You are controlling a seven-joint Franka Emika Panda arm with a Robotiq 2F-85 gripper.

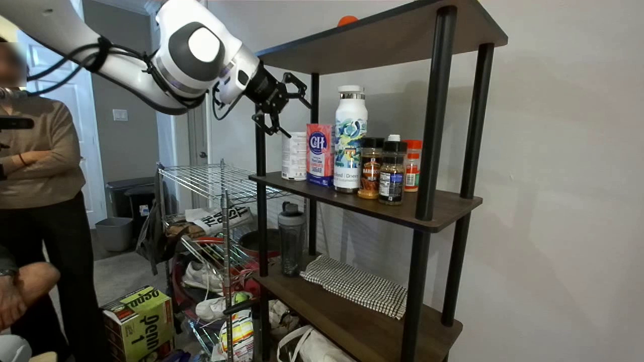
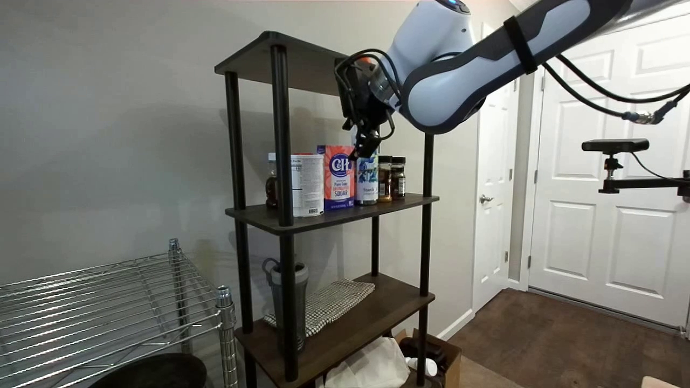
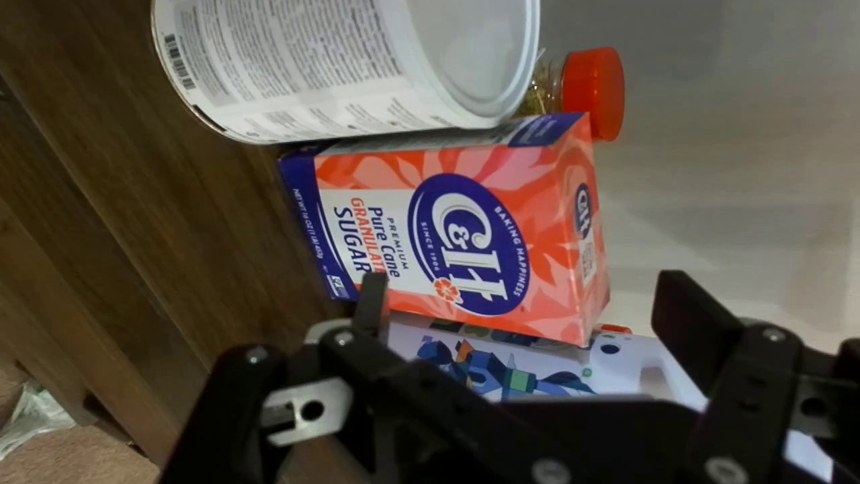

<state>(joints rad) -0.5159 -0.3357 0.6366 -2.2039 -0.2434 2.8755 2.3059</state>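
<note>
The sugar box (image 3: 463,235) stands upright on the shelf (image 1: 449,205) between a white canister (image 3: 316,60) and a patterned bottle (image 1: 350,138). I judge it fairly heavy, its card crushable, best pinched high, front to back. My pincer (image 1: 300,121) hangs near it, fingers spread, empty.

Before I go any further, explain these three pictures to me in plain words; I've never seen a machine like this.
The machine is a white robot arm with a black claw at its end. Two pictures look on from outside it; the third is taken from its wrist, and things there appear tipped sideways. On a dark shelf stand a white canister, a C&H sugar box, a patterned white bottle and some seasoning jars. The claw is open and holds nothing.
</note>
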